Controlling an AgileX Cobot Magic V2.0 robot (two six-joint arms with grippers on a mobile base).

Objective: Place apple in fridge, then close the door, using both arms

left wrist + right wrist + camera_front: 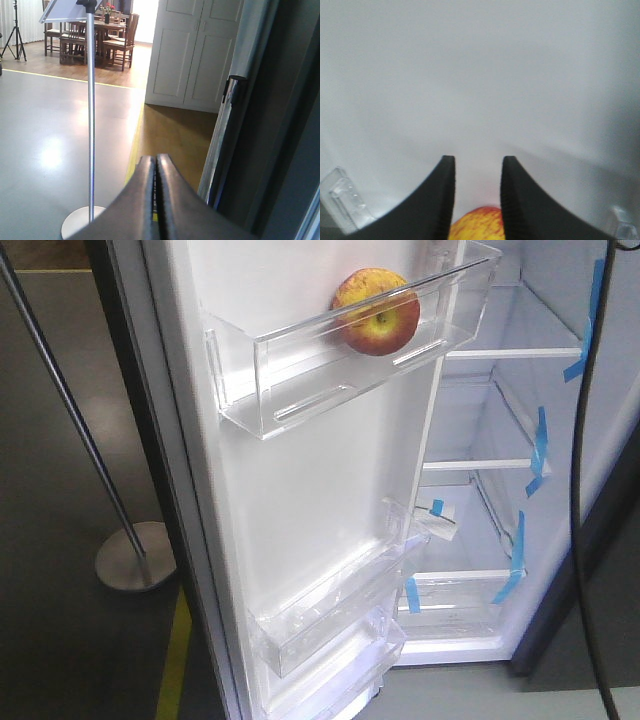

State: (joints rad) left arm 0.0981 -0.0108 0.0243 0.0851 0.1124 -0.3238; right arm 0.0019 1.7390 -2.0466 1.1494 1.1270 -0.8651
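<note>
Right claw point(477, 162) spread, apple point(476, 225) just below it: firm, slick, rolls. Left claw point(155, 159) pressed together; I'd push the stiff door point(280, 100) right of it.

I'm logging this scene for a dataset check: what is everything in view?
apple: one, red-yellow, in the upper door shelf
door: one, white inside, open
door shelves: at least three, clear, one high, the rest low
fridge: one, white interior, right of the door
tape strips: several, blue, on the fridge shelves
stand: one, silver, floor left of door
cable: one, black, hanging at right
left gripper: one, black, shut, near the door's dark outer side
right gripper: one, black, open, above the apple
</note>
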